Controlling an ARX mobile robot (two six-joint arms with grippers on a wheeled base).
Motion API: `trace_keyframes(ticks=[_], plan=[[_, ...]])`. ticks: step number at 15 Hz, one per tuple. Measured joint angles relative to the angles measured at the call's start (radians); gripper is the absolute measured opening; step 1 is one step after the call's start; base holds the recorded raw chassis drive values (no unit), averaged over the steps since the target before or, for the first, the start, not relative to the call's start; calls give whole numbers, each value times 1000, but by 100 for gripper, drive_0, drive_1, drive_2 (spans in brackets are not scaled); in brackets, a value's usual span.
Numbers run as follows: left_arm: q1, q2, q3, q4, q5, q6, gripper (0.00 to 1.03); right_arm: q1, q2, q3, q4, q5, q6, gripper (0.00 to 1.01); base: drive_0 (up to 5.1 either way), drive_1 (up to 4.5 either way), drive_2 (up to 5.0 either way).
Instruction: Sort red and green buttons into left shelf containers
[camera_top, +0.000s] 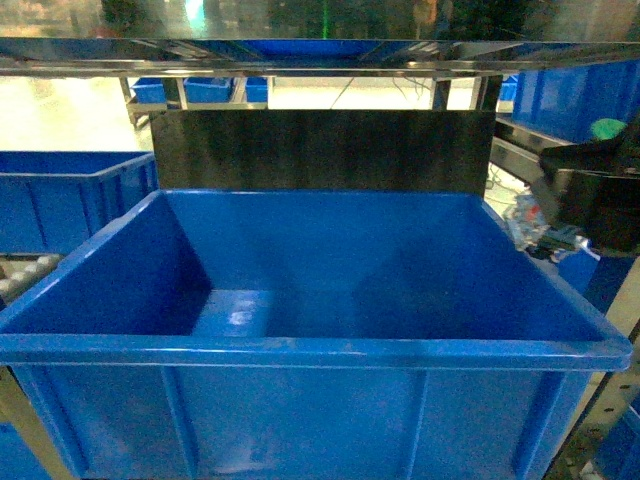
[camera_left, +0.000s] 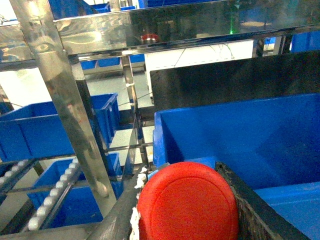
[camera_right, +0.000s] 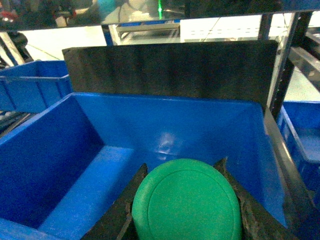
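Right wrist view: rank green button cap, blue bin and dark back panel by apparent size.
1. blue bin, largest in frame.
2. dark back panel.
3. green button cap, held in the right gripper; it sits next to the lens, so it looks inflated.

Your right arm shows at the edge of the head view as a blocky black housing with angular faces, and a tangle of thin pale cables sits just beside it. In the left wrist view, the fingers are dark with a rough, woven-looking texture; white flecks cling to the inner edge of one. The right gripper's fingers show the same coarse black surface, tapering to points.
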Motion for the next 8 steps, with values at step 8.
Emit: trace_keyframes(ticks=[8], plan=[[0,0,0,0,0,0,32,-49,336,111,86,-29,2,32,0,0,0]])
